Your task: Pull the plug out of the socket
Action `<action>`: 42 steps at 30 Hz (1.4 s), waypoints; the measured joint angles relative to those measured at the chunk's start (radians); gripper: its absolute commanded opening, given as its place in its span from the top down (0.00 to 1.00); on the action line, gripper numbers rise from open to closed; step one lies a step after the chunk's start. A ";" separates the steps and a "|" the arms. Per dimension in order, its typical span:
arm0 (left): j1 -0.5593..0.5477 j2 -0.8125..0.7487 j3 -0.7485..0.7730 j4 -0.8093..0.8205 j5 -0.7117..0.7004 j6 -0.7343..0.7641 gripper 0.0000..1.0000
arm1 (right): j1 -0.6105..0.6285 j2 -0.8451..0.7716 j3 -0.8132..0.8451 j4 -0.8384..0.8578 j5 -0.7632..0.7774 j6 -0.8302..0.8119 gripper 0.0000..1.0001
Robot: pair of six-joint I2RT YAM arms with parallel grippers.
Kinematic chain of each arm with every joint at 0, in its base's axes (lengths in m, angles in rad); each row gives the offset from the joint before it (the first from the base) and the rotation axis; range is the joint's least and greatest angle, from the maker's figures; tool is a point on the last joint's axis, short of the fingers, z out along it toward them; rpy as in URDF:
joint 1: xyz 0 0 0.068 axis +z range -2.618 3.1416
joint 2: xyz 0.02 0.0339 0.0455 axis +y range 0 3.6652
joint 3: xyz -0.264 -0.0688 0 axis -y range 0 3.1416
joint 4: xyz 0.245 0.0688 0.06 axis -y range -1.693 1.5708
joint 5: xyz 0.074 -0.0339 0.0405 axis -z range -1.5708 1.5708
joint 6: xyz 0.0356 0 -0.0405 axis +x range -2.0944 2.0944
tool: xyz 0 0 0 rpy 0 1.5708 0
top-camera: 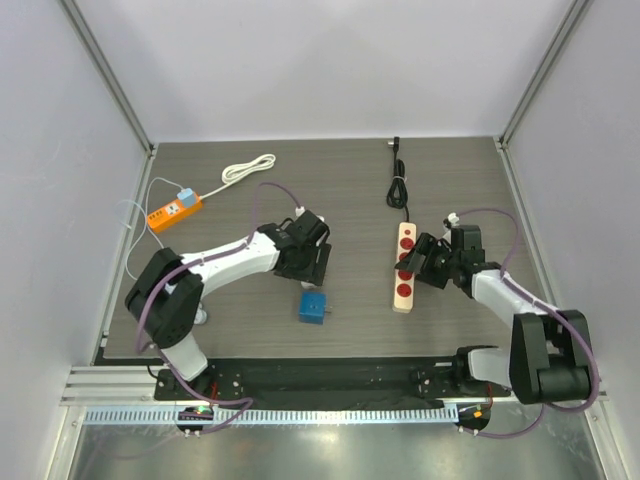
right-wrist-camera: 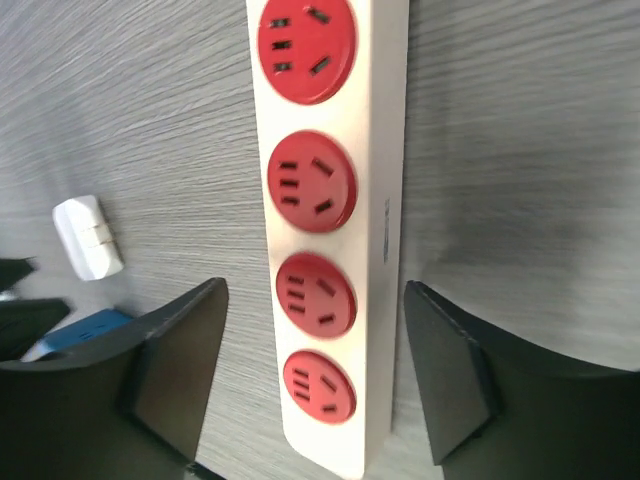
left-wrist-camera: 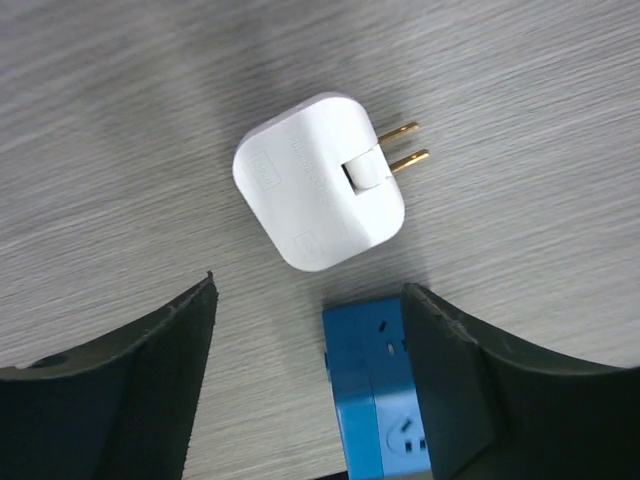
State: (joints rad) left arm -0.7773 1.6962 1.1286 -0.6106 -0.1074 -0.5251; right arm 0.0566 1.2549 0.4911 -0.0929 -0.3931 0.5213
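A white plug [left-wrist-camera: 318, 180] lies flat on the table with both brass prongs bare, apart from a blue socket cube [left-wrist-camera: 385, 390] just below it. My left gripper [left-wrist-camera: 310, 370] is open above them, and its right finger [left-wrist-camera: 470, 380] is beside the cube. In the top view the left gripper [top-camera: 308, 265] hovers just behind the cube [top-camera: 313, 307] and hides most of the plug. My right gripper [right-wrist-camera: 315, 370] is open and straddles the near end of a white power strip with red sockets [right-wrist-camera: 330, 130]. The plug [right-wrist-camera: 88, 237] also shows at the left of that view.
An orange power strip [top-camera: 175, 210] with a coiled white cable [top-camera: 248, 168] lies at the back left. The white strip [top-camera: 404, 262] has a black cable [top-camera: 398, 185] running to the back. Frame posts and walls bound the table.
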 measured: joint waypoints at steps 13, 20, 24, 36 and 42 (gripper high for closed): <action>0.001 -0.259 -0.013 0.062 -0.026 -0.035 0.24 | 0.177 -0.193 0.102 -0.313 0.383 0.016 0.20; 0.001 -0.291 -0.032 0.097 0.037 -0.072 0.24 | 0.331 -0.051 0.154 -0.349 0.575 0.074 0.20; 0.001 -0.340 -0.083 0.126 0.094 -0.100 0.23 | 0.348 -0.010 0.156 -0.343 0.655 0.083 0.21; 0.001 -0.415 -0.203 0.220 0.198 -0.138 0.23 | 0.352 0.084 0.176 -0.217 0.681 0.082 0.43; 0.001 -0.485 -0.273 0.264 0.254 -0.157 0.23 | 0.360 0.149 0.229 -0.238 0.698 0.083 0.76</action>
State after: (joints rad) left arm -0.7765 1.2114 0.8555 -0.3470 0.1471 -0.6819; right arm 0.4171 1.4036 0.7200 -0.3305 0.3050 0.6041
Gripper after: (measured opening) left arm 0.767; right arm 0.504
